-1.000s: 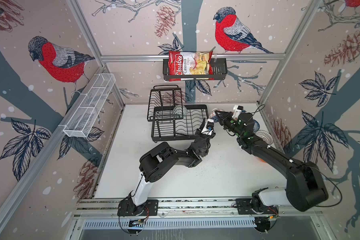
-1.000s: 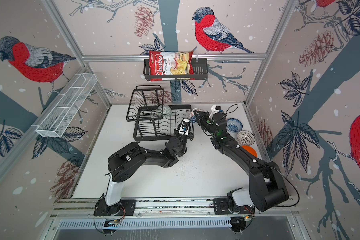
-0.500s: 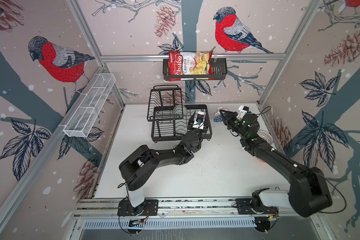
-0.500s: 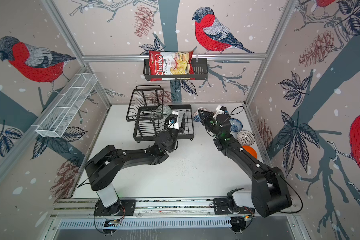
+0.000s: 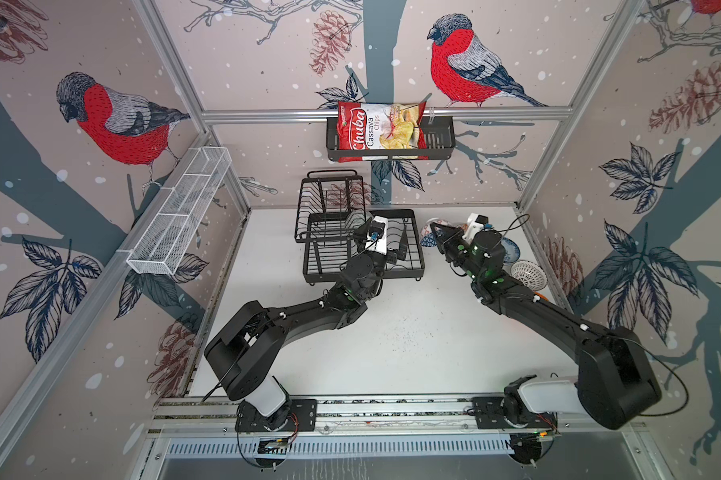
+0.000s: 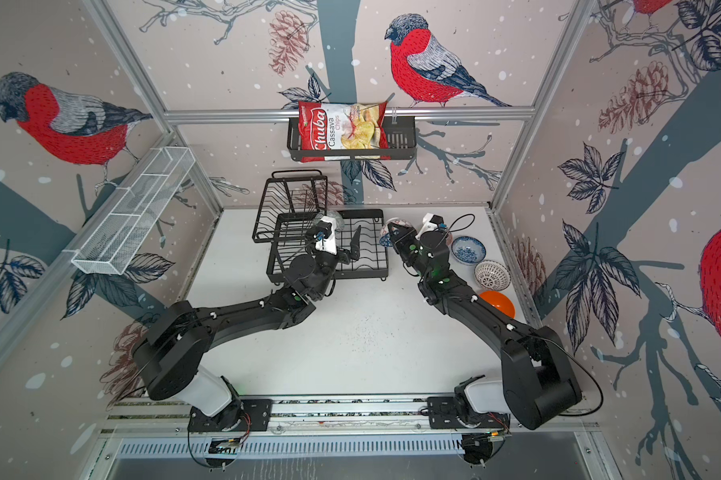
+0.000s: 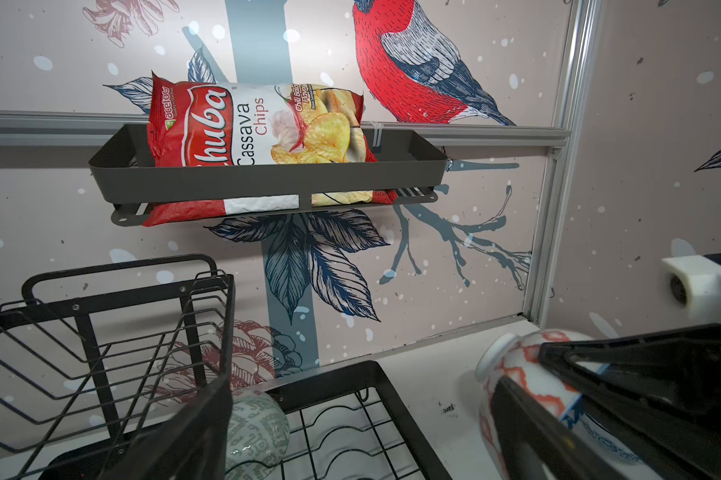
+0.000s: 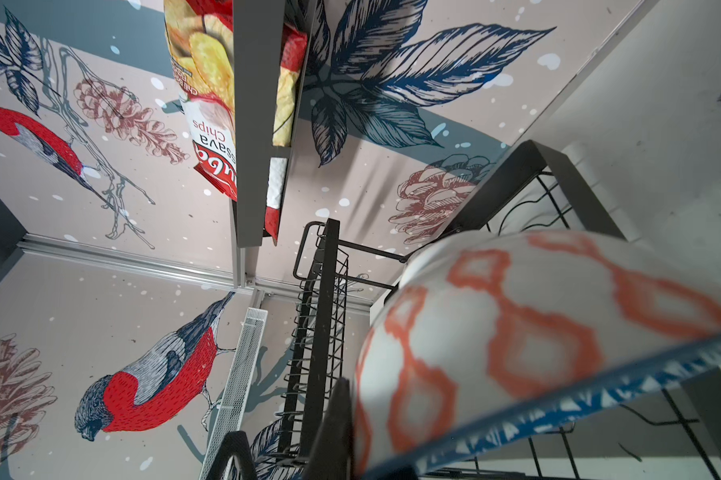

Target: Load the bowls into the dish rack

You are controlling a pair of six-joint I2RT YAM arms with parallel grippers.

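The black wire dish rack (image 5: 417,259) (image 6: 382,253) stands at the back of the table. A grey-green bowl (image 7: 255,432) (image 6: 337,219) leans in the lower tray's back corner. My left gripper (image 5: 381,241) (image 6: 337,246) (image 7: 363,451) hovers over that tray, open and holding nothing, with the bowl beside one finger (image 7: 184,432). Just right of the rack, my right gripper (image 5: 436,233) (image 6: 395,236) is shut on the rim of a salmon-orange patterned bowl (image 8: 537,332) (image 7: 512,374), held tilted above the table.
Three bowls sit along the right wall: blue-white floral (image 6: 468,250), white lattice (image 6: 492,275) and plain orange (image 6: 498,303). A black basket with a chips bag (image 5: 375,131) hangs on the back wall. A white mesh shelf (image 5: 180,216) hangs on the left wall.
My left gripper swung from beside the right gripper to over the rack's lower tray and opened its jaws wide. The right gripper stayed in about the same place with its bowl.
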